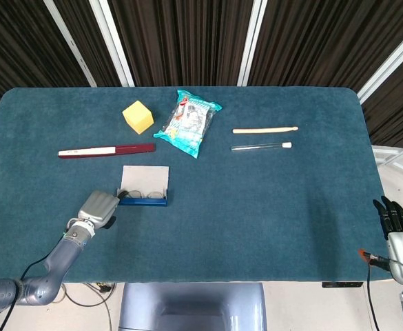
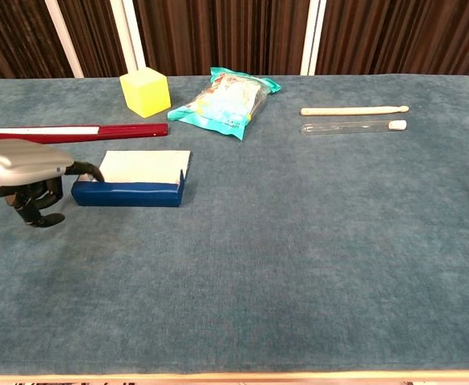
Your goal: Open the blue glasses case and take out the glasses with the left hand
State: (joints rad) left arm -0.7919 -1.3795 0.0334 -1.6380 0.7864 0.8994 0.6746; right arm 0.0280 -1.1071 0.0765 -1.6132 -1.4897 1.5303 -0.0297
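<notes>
One blue rectangular glasses case (image 1: 145,189) is sitting left of centre in the head view with its pale lid lying open, and I am seeing one pair of thin-framed glasses (image 1: 145,195) resting inside its front tray. My left hand (image 1: 99,207) is hovering at the case's left end, lower left of the frame; in the chest view one dark finger (image 2: 90,170) is reaching to the case's left corner while the rest are curling under the palm, holding nothing. Whether that fingertip is touching the case I cannot tell. My right hand (image 1: 396,227) is hanging off the teal felt table (image 1: 270,207) at the lower right, beyond the edge, and its dark fingers are set open.

Room is lying wide open across the centre, right and front of the table. Along the upper half I am counting one dark red and white flat bar (image 1: 106,149) just above the case, one yellow foam cube (image 1: 138,116), one teal snack packet (image 1: 188,122), one pale wooden stick (image 1: 264,129) and one clear glass tube with a white cap (image 1: 260,146).
</notes>
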